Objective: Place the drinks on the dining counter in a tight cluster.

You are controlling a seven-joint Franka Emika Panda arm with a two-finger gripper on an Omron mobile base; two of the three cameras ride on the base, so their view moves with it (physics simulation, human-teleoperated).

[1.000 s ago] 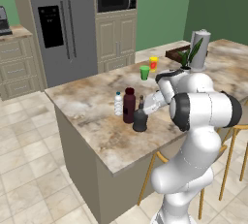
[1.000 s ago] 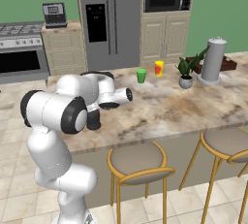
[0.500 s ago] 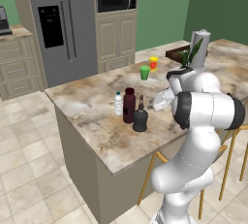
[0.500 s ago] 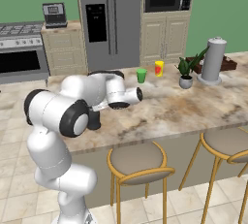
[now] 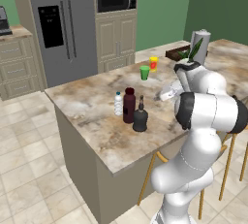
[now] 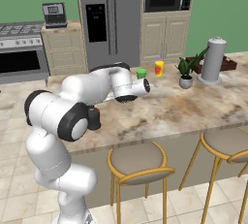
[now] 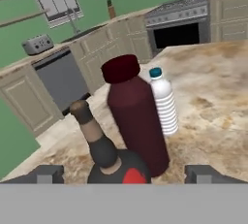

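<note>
Three drinks stand close together on the dining counter (image 5: 92, 97): a clear water bottle (image 5: 118, 104) with a blue cap, a taller maroon bottle (image 5: 129, 105) and a squat black bottle (image 5: 140, 116). In the hand view the black bottle (image 7: 109, 157) is nearest, the maroon bottle (image 7: 135, 116) stands behind it and the water bottle (image 7: 163, 103) is beside that. My gripper (image 7: 125, 175) is open and holds nothing. It hangs a short way back from the cluster, to its right in the left base view (image 5: 167, 93). My arm hides most of the cluster in the right base view.
A green cup (image 5: 144, 72) and a yellow-and-red cup (image 5: 153, 63) stand farther along the counter. Beyond them are a potted plant (image 6: 185, 75) and a grey canister (image 6: 213, 60). Bar stools (image 6: 138, 162) line the near side. The fridge (image 6: 109, 19) stands behind.
My hand has drawn back from the black bottle toward the right, staying open. The three bottles have not moved.
</note>
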